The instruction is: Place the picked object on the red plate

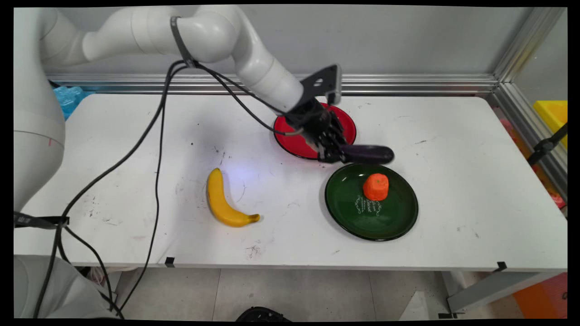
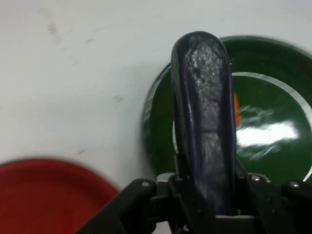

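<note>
Hand view: gripper [image 2: 204,195] clamps purple eggplant [image 2: 204,112] above green plate [image 1: 398,213]; plate's white lettering seemingly unreadable.

My main view looks down across the table [image 1: 453,136] toward the wall; my hand view peers close along the gripper [image 2: 207,195]; both catch the green plate [image 1: 398,213] and red plate [image 1: 290,140].

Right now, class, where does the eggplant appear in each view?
Main view: the eggplant lies level right of centre, held by the gripper between the plates.
Hand view: it rises up the middle.
Shared landmark: the green plate.
</note>
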`<state>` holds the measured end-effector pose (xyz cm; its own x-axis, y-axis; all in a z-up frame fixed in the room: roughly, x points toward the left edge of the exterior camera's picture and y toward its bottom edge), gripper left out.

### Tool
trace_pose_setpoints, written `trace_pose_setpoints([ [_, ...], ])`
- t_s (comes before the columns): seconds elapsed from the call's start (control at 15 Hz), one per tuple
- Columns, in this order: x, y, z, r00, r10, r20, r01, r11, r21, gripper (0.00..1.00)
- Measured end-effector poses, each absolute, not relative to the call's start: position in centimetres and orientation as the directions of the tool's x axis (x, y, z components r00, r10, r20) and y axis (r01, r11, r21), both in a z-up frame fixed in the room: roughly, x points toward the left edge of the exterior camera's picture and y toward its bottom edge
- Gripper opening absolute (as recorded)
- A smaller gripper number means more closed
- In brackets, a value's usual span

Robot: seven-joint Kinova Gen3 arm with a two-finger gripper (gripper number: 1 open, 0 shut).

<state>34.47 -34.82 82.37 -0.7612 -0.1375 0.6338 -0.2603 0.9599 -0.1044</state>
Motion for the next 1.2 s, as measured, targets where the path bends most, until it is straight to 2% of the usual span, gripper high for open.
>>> trace_pose_setpoints([
  [0.47, 39.7, -37.1, 82.0, -0.748, -0.221, 0.625, -0.359, 0.928, -0.103, 0.0],
  [1.2, 43.3, -39.7, 78.2, -0.74, -0.276, 0.614, -0.417, 0.904, -0.096, 0.0],
])
